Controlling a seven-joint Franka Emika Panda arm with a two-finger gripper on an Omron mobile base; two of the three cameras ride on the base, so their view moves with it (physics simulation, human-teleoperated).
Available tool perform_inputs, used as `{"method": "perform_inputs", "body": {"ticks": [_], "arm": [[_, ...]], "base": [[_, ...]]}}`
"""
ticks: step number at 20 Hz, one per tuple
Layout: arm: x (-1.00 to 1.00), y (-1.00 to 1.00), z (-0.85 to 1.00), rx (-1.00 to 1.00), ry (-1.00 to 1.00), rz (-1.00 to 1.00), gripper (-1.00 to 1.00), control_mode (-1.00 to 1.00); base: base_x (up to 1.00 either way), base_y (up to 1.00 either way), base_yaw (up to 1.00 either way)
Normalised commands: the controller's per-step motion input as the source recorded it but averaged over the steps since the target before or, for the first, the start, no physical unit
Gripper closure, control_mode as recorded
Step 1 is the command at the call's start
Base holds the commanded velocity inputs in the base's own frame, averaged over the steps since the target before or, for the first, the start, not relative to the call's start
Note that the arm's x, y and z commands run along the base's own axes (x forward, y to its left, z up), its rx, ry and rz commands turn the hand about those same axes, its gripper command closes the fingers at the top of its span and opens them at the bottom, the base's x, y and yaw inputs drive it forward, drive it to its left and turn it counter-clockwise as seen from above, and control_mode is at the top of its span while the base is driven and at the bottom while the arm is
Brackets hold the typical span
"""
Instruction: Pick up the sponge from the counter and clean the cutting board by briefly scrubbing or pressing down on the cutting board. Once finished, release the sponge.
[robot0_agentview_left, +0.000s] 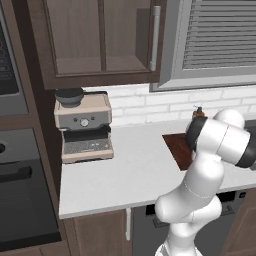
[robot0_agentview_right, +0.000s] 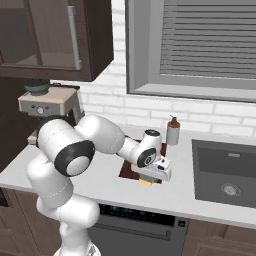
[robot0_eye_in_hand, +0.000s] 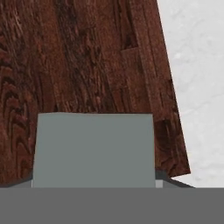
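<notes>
On counter (robot0_agentview_left: 125, 175): smooth white slab; I read dark, grained rectangular cutting board (robot0_eye_in_hand: 87, 57) lying flat.
Sponge (robot0_eye_in_hand: 93, 148): grey-green block, yellow underside, pressed on board.
Gripper (robot0_agentview_right: 147, 181): clamped around sponge, low over board.

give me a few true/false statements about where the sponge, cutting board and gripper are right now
1. The sponge is over the cutting board. True.
2. The gripper is over the sink. False: it is low over the cutting board, left of the sink.
3. A soap bottle stands on the counter between the board and the sink. True.
4. The coffee machine sits on the cutting board. False: it stands on the counter, apart from the board.
5. The sponge lies loose beside the coffee machine. False: it is at the gripper, over the board.
</notes>
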Motion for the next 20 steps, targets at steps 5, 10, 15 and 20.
{"method": "perform_inputs", "body": {"ticks": [5, 10, 15, 20], "arm": [[-0.04, -0.39, -0.16, 0.0, 0.0, 0.0, 1.0, -1.0], [0.0, -0.39, -0.21, 0.0, 0.0, 0.0, 1.0, -1.0], [-0.04, -0.17, -0.12, 0.0, 0.0, 0.0, 1.0, -1.0], [0.06, -0.07, -0.11, 0.0, -0.01, 0.0, 1.0, -1.0]], "base": [[0.0, 0.0, 0.0], [0.0, 0.0, 0.0], [0.0, 0.0, 0.0], [0.0, 0.0, 0.0]]}}
